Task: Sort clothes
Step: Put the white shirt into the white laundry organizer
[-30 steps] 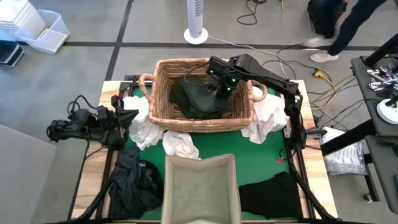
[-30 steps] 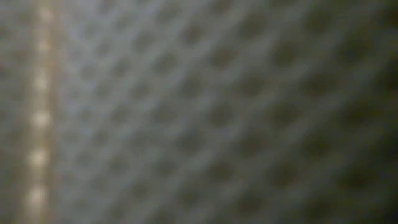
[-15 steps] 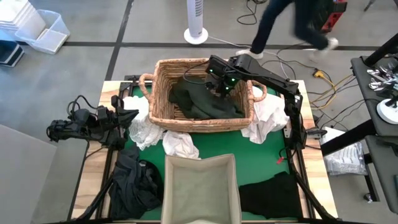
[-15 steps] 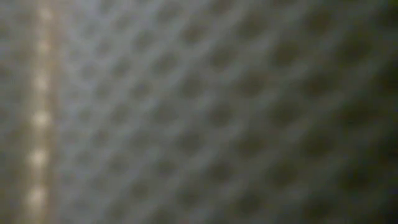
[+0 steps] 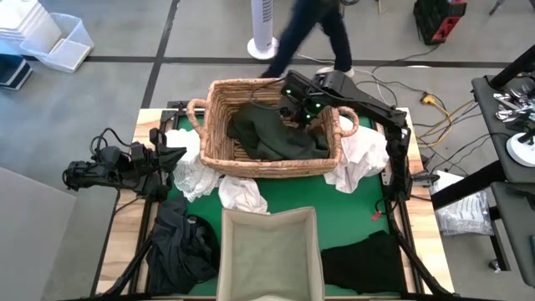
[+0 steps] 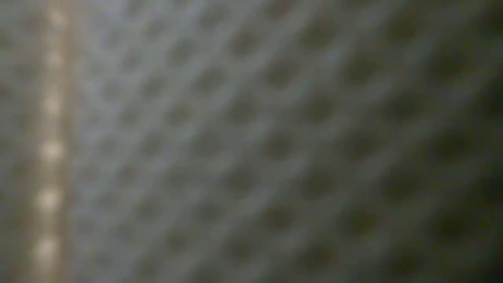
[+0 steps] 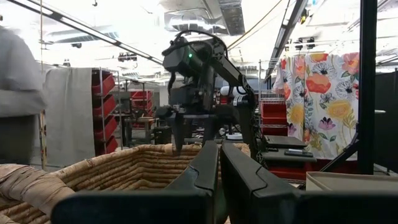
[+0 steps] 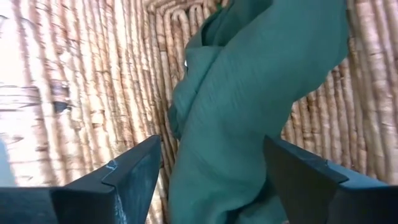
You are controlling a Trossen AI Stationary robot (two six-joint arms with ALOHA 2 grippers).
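Clothes lie all round: a dark green shirt (image 5: 276, 136) sits in the wicker basket (image 5: 219, 150), straight under the right claw (image 5: 303, 113), whose fingers are partly open. White garments (image 5: 361, 159) are bunched just outside the basket below the claw, black ones (image 5: 180, 247) well off at the table's near corners. The left claw (image 5: 175, 155) waits off to the side, pressed together. I'd lift the right claw straight up clear of the rim before reaching for another dark piece.
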